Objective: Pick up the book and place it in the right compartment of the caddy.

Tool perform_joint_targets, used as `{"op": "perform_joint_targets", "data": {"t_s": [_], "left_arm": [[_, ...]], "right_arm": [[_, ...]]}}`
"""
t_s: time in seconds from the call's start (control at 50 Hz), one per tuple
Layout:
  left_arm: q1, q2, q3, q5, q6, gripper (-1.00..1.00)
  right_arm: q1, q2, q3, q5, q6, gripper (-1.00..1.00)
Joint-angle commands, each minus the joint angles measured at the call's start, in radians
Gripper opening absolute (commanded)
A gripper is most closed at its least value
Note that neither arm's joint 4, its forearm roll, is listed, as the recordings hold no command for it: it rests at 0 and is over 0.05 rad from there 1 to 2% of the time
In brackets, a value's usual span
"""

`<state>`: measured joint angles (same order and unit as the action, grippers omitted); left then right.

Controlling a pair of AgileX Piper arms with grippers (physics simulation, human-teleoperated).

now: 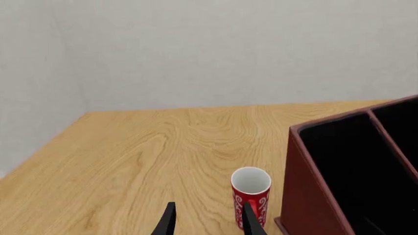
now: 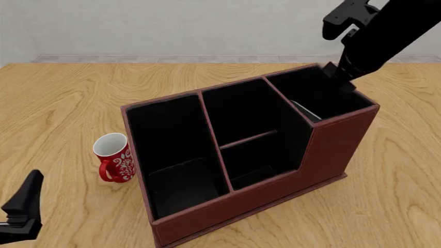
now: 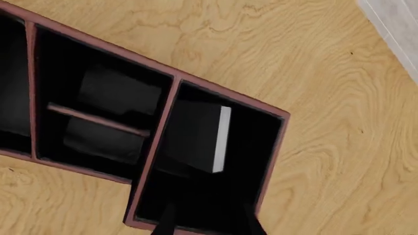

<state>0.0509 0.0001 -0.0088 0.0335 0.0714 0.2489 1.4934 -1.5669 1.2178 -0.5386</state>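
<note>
**Book sits in the caddy's right compartment; both end effectors empty**

Nearest the front camera, the left end effector (image 2: pixel 20 206) hangs low over the tabletop (image 2: pixel 62 103) at the near left corner. Its wrist view shows the two fingertips (image 1: pixel 168 220) apart with nothing between them, so it is released. Just beyond it a red-and-white mug (image 2: pixel 113 157) stands upright, close beside the caddy's left wall but not touching it.

The caddy (image 2: pixel 276 191) takes up the middle of the tabletop, turned at an angle, its stepped front wall facing the camera. The long left section and the crossbar-split middle section are dark inside.

Farther back and to the right is the right compartment (image 3: pixel 261 161). The book (image 3: pixel 196 137) is inside it, leaning against the divider shared with the middle section, white page edges facing the compartment's open space. From the front only a pale sliver of it shows over the wall.

The right end effector (image 3: pixel 205 223) hovers above this compartment's rim, fingers parted and gripping nothing, clear of the book.
</note>
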Motion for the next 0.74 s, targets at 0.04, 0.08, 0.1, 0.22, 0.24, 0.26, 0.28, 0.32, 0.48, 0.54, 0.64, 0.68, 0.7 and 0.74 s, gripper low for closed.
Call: {"op": "perform_joint_targets", "data": {"t_s": [0.04,0.08,0.1,0.22,0.24,0.26,0.28,0.32,0.48,0.54,0.64,0.68,0.7,0.74], "left_arm": [[-0.004,0.0,-0.031,0.02,0.004,1.0],[-0.008,0.0,-0.041,0.027,0.006,1.0],[-0.009,0.0,-0.048,0.031,0.007,1.0],[-0.012,0.0,-0.072,0.045,0.008,1.0],[-0.014,0.0,-0.074,0.047,0.008,1.0],[-0.016,0.0,-0.079,0.05,0.011,1.0],[-0.016,0.0,-0.085,0.053,0.01,1.0],[-0.018,0.0,-0.09,0.055,0.014,1.0],[-0.024,0.0,-0.11,0.071,0.021,1.0],[-0.026,0.0,-0.122,0.081,0.023,1.0],[-0.029,0.0,-0.13,0.089,0.028,1.0],[-0.031,0.0,-0.137,0.095,0.03,1.0],[-0.031,0.0,-0.139,0.096,0.029,1.0],[-0.03,0.0,-0.141,0.098,0.035,1.0]], "right_arm": [[-0.01,-0.115,0.067,0.002,-0.073,1.0],[-0.011,-0.136,0.082,0.002,-0.084,1.0],[-0.017,-0.154,0.097,0.002,-0.096,1.0],[0.001,-0.23,0.136,0.002,-0.114,1.0],[0.005,-0.245,0.146,0.002,-0.115,1.0],[0.007,-0.261,0.148,0.002,-0.12,1.0],[0.016,-0.273,0.146,0.002,-0.115,1.0],[0.049,-0.291,0.124,0.002,-0.095,1.0],[0.113,-0.366,0.06,0.002,-0.099,1.0],[0.15,-0.402,0.043,0.002,-0.083,1.0],[0.183,-0.44,0.011,0.001,-0.049,1.0],[0.193,-0.473,0.024,-0.01,-0.045,1.0],[0.191,-0.487,0.035,-0.019,-0.049,1.0],[0.206,-0.52,0.045,-0.043,-0.039,1.0]]}}
